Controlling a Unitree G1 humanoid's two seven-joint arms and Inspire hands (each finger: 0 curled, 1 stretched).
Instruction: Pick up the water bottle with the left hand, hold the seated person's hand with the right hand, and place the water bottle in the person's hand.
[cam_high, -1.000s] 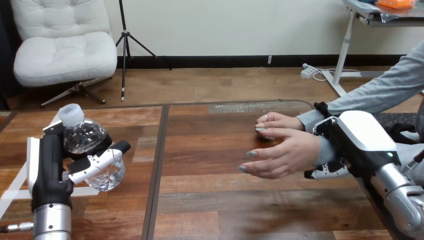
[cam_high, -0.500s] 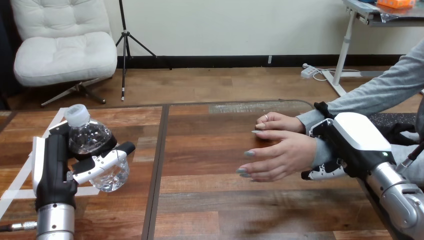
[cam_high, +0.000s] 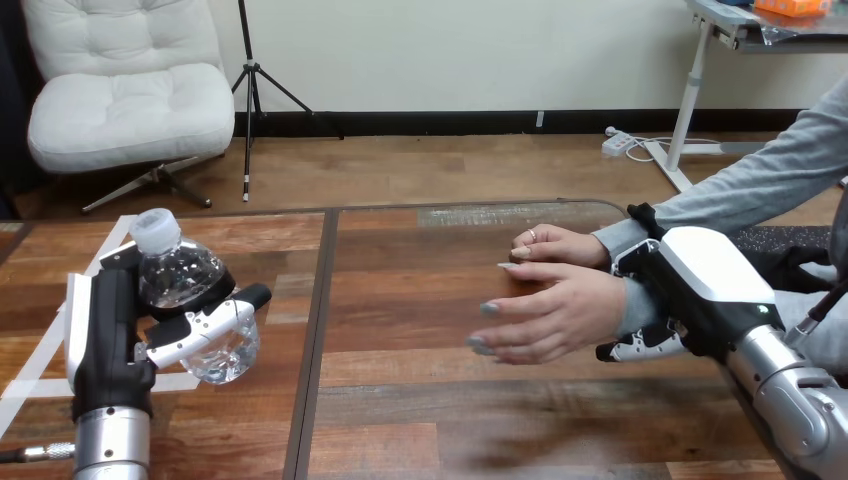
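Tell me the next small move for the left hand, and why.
Probably carry the water bottle rightward over the table toward the person's nearer hand. The left hand grips the bottle at the view's left, well apart from that hand, which is open with fingers spread, while the right hand clasps its wrist.

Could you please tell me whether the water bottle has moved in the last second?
Yes, slightly: the water bottle, held in the left hand, has shifted right, toward the dark seam in the table.
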